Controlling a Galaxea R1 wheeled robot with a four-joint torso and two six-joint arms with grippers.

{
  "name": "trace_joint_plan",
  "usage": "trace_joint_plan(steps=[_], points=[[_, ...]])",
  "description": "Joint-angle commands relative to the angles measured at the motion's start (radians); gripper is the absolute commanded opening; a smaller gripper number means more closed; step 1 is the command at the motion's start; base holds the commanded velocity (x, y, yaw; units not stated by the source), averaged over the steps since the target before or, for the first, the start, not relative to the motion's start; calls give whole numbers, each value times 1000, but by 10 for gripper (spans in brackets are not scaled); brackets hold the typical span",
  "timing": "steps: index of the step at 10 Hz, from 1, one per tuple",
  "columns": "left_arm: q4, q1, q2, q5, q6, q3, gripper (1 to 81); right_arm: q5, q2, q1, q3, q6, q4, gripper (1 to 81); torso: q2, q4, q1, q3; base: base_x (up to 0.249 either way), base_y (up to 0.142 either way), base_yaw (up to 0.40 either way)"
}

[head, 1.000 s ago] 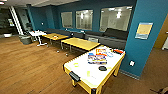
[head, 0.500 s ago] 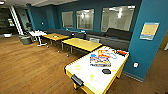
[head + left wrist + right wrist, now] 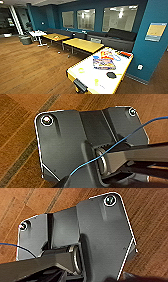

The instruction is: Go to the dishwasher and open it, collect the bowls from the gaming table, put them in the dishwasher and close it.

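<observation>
The gaming table [image 3: 87, 75], long with a plain white top and yellow edging, stands at the lower right of the head view, close in front of me. Colourful things lie on it: a blue and multicoloured heap [image 3: 103, 62], a small yellowish round shape [image 3: 81, 70] that may be a bowl, and a dark round thing [image 3: 110, 74]. They are too blurred to name surely. The dishwasher is out of view. Both wrist views look past the robot's own dark plate down onto the wooden floor [image 3: 20, 134] [image 3: 150, 215].
Two yellow-topped tables [image 3: 82, 44] [image 3: 55, 37] stand beyond the white one, with a small white table [image 3: 37, 33] and a grey bin [image 3: 25, 40] further left. A dark sofa [image 3: 117, 37] runs along the blue wall under windows. Wide wooden floor [image 3: 32, 67] lies to the left.
The whole head picture has shifted: the camera has come nearer to the white-topped table, which now shows larger and lower. The things themselves have not moved.
</observation>
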Motion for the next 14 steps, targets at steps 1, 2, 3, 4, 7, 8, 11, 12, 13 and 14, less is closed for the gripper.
trace_joint_plan(steps=[1, 2, 3, 4, 7, 8, 11, 12, 13, 14], points=[[3, -34, -13, 44, 5, 1, 811, -47, 1, 42, 1, -4, -9, 811, 0, 0, 0, 0, 169, 80, 0], [3, -34, -12, 44, 5, 1, 811, -47, 1, 42, 1, -4, -9, 811, 0, 0, 0, 0, 169, 80, 0], [5, -36, -12, 44, 5, 1, 811, -47, 2, 40, 1, -2, -9, 811, 0, 0, 0, 0, 169, 80, 0], [5, -34, -12, 44, 5, 3, 811, -45, 1, 39, 1, -4, -9, 811, 0, 0, 0, 0, 169, 80, 0], [5, -34, -9, 44, 5, 3, 811, -45, 1, 39, 1, -4, -9, 811, 0, 0, 0, 0, 169, 80, 0], [6, -36, -9, 44, 5, 3, 811, -45, 1, 37, 1, -4, -9, 811, 0, 0, 0, 0, 169, 80, 0], [6, -34, -9, 44, 5, 3, 811, -47, 1, 37, 1, -2, -9, 811, 0, 0, 0, 0, 168, 80, 0], [6, -36, -9, 44, 5, 3, 811, -47, 1, 39, 1, -4, -9, 811, 0, 0, 0, 0, 169, 79, 0], [6, -36, -9, 44, 5, 1, 811, -47, 2, 40, 1, -4, -9, 811, 0, 0, 0, 0, 168, 79, 0], [8, -34, -9, 44, 5, 1, 811, -47, 2, 40, 1, -4, -9, 811, 0, 0, 0, 0, 146, 0, 0]])
